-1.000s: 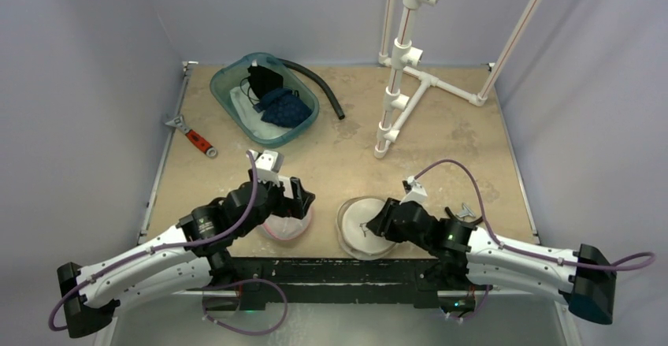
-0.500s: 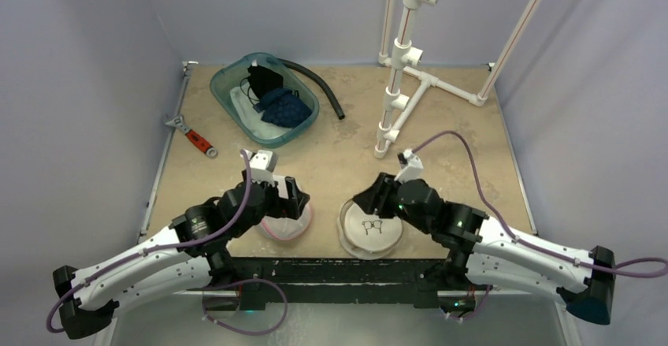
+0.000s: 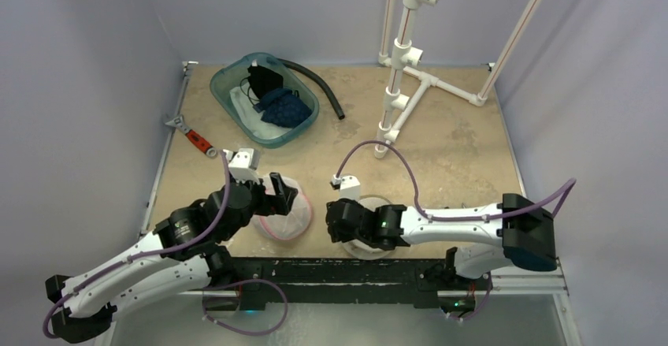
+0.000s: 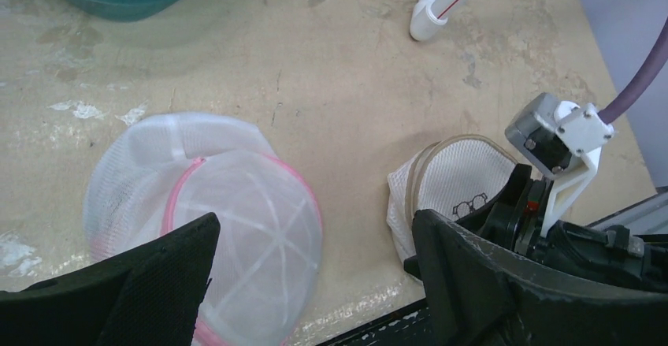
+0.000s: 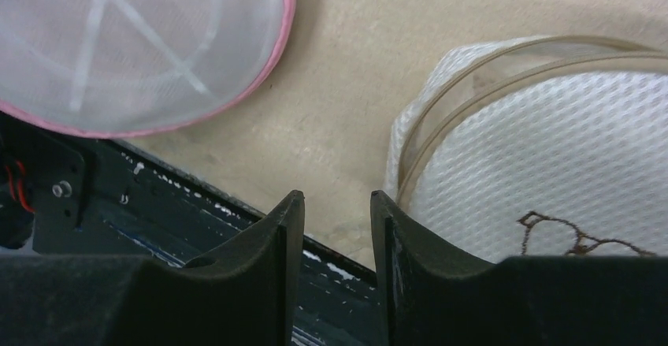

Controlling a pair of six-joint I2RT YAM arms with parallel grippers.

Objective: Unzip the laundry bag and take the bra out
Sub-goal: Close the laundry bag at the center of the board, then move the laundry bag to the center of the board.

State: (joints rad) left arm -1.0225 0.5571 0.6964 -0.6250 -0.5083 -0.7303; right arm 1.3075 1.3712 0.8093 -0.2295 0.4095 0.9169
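L fingers (image 4: 142, 283) are spread wide w/ nothing between them. My L gripper (image 4: 313, 228) hangs over the white mesh dome w/ pink rim and white ribs (image 4: 228, 204), which sits on the tan table (image 3: 441, 149) near the front edge. I take that dome for the laundry bag but can't confirm, and I can't tell where the bra is.

Just right of it, my R gripper (image 5: 336, 200) sits low at the front edge, over the bare strip between the dome and the round white quilted-mesh piece w/ tan rim and small embroidered glasses motif (image 4: 461, 176). R fingers (image 5: 268, 267) are parted only a little, table showing thru the gap, gripping nothing. One finger is just beside that piece's left rim; contact, can't tell.

Far side, L to R: red-handled adjustable wrench (image 3: 195, 137), teal plastic tub (image 3: 233, 114) w/ dark clothes (image 3: 280, 106), black hose (image 3: 327, 90), white PVC pipe frame (image 3: 402, 54).
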